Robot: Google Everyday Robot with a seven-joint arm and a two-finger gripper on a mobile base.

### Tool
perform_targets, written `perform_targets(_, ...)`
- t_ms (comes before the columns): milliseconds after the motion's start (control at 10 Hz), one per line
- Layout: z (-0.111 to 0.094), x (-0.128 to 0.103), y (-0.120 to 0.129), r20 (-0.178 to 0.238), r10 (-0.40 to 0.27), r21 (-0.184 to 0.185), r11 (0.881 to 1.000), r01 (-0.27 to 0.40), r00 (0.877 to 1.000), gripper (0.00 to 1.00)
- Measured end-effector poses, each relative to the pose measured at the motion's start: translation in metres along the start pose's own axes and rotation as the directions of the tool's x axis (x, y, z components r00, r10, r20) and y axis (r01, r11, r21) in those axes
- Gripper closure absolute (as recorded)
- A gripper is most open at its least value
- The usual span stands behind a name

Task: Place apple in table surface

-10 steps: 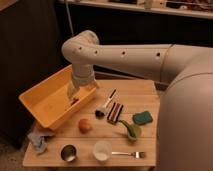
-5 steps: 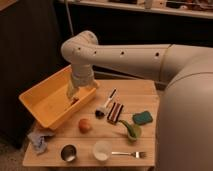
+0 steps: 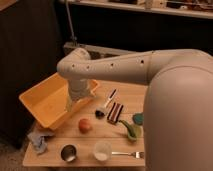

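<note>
- My end effector (image 3: 74, 105) hangs at the yellow bin's (image 3: 37, 97) near edge, fingers spread wide apart and holding nothing.
- The apple (image 3: 85, 125) rests on the desk (image 3: 82, 146), clear of it.

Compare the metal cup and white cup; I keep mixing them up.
The metal cup is dark and shiny; the white cup is pale. The metal cup sits by the cloth, the white cup by the fork. Both stand upright, away from the gripper by the bin.
</note>
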Motion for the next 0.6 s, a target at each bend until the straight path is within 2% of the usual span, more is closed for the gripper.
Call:
perform_targets(200, 0.034, 0.012, -0.006, -0.017, 0.021, -0.038, 0.999, -0.022, 1.000, 0.20)
perform_targets(300, 0.050, 0.017, -0.007, -0.014, 0.019, -0.079, 0.997, -0.020, 1.000, 0.20)
perform_targets(500, 0.067, 0.025, -0.007, 0.003, 0.003, -0.134, 0.991, -0.002, 1.000, 0.20)
perform_targets(600, 0.070, 0.028, -0.001, 0.007, -0.016, -0.139, 0.990, 0.017, 1.000, 0.20)
